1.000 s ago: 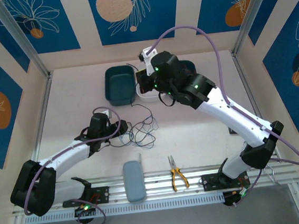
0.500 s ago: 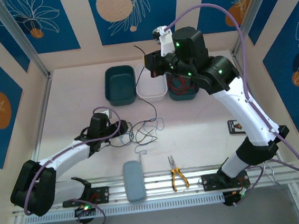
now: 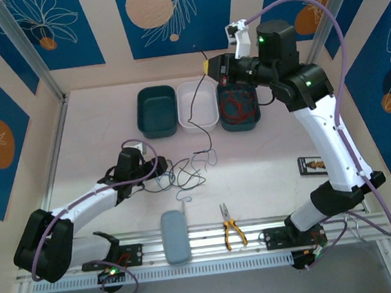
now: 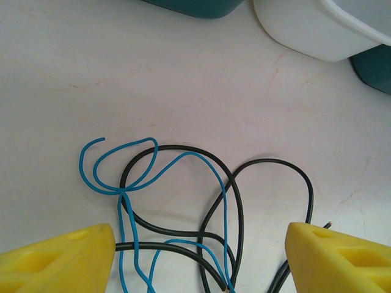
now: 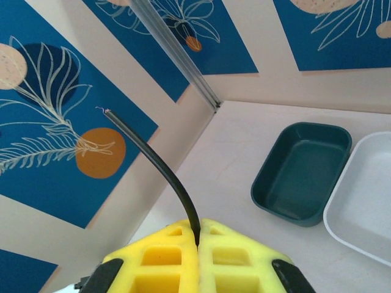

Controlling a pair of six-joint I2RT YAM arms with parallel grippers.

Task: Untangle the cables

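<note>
Pale counter [image 3: 96,121] carries 3 trays [image 3: 206,112] below blue floral panels [image 3: 39,30]. Left pincer [image 4: 200,244] gapes over cables [image 4: 123,193]; right pincer [image 5: 198,235] clamps 1 black cable [image 5: 174,186].

Back of the table [image 3: 99,149]: left tray [image 3: 158,115], middle tray [image 3: 195,97], right tray [image 3: 241,126], side by side. The cables [image 3: 182,175] sit in front of them, mid-table; pliers [image 3: 231,230] lie nearer still, on the front rail [image 3: 204,238].

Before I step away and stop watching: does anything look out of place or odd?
One black cable rises off the table across the white tray, pinched in the raised right fingers. Blue and black cables lie crossed between the open left fingers. Nothing looks spilled or damaged.
</note>
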